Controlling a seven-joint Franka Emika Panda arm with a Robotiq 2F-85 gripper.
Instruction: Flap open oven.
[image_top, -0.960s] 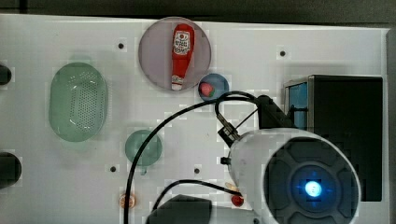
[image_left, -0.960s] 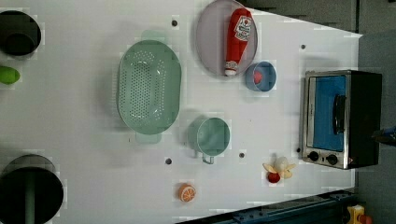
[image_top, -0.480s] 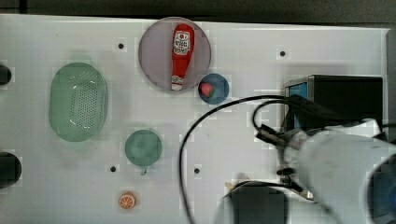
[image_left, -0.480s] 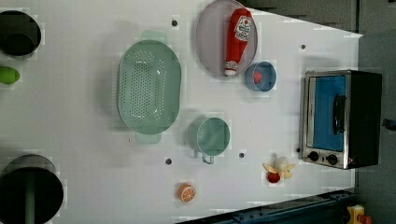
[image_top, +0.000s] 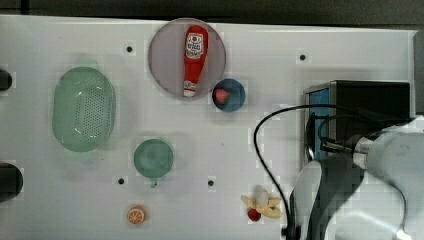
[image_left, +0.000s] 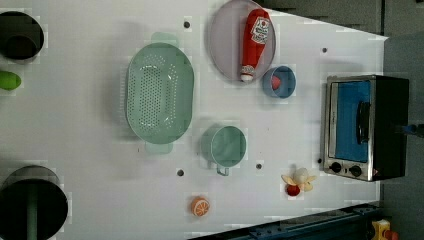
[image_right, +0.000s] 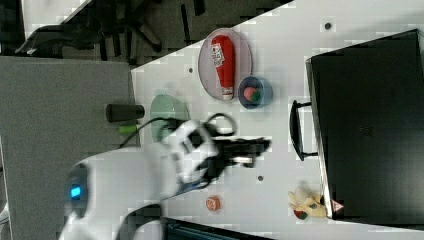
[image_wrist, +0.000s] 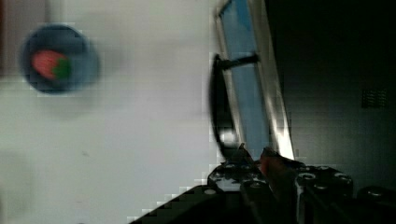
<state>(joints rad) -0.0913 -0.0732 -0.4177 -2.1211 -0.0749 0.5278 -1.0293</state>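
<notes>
Door: oven (image_left: 365, 127) flap was shut, handle (image_right: 295, 130) just ahead of my end effector (image_right: 260, 146).
End effector: narrowly parted, pinching nothing.
Left: I judged hooking and pulling.

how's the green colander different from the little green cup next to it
The colander is oval, perforated and much the larger, with a tab handle at each end. The cup is round, solid-walled and small, with one little handle. Both are pale green, open side up, and apart on the white table.
</notes>
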